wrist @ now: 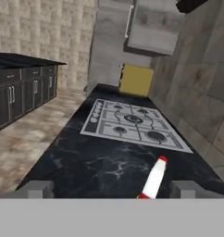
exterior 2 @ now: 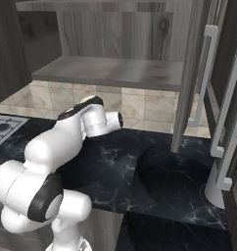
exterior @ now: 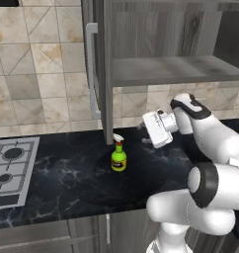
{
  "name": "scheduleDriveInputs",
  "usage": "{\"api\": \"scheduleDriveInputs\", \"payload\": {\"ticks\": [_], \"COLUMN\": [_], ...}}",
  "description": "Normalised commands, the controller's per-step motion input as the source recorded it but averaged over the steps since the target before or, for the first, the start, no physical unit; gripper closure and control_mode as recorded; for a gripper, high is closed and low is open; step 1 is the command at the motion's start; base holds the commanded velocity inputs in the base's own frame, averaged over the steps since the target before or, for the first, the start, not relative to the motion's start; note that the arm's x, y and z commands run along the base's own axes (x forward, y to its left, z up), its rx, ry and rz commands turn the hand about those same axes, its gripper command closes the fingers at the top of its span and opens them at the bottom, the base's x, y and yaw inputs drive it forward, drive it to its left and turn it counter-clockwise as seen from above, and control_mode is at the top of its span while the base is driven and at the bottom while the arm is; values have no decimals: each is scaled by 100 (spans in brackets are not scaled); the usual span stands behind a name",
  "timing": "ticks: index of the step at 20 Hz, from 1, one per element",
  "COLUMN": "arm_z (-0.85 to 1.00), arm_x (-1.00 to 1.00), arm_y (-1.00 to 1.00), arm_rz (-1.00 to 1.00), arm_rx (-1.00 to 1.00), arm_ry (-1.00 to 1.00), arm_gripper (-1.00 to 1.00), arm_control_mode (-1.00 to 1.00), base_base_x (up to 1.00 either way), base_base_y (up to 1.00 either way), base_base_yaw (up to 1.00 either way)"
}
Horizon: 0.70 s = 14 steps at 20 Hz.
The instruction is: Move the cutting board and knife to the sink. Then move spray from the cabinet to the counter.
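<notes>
The spray [exterior: 119, 157] is a small green bottle with a yellow label and a white-and-red nozzle. It stands upright on the black marble counter [exterior: 67, 178], just below the open cabinet [exterior: 176, 69]. My gripper [exterior: 147, 131] hangs to the right of it and a little higher, clear of the bottle. In the hand view the gripper [wrist: 113, 190] is open, fingertips [wrist: 37, 189] set wide, with the spray nozzle [wrist: 154, 178] low between them and untouched. The cutting board, knife and sink are out of view.
The cabinet door with its long silver handle [exterior: 93, 74] stands open just behind the spray. A silver gas hob [exterior: 10, 168] lies to the left on the counter. More tall doors with bar handles [exterior 2: 203, 73] stand at the right. The cabinet shelf [exterior 2: 115, 71] overhangs the arm.
</notes>
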Motion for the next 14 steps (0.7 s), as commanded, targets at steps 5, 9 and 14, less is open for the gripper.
{"api": "scheduleDriveInputs", "payload": {"ticks": [5, 9, 14], "arm_z": [61, 67, 52], "arm_x": [-100, -100, -100], "arm_y": [-2, 0, 2], "arm_rz": [-5, -8, -10], "arm_rx": [-6, -11, -20], "arm_ry": [-1, 0, -4], "arm_gripper": [-100, -100, -100], "arm_control_mode": [-100, -100, -100], "base_base_x": [0, 0, 0], "base_base_y": [0, 0, 0], "base_base_yaw": [0, 0, 0]}}
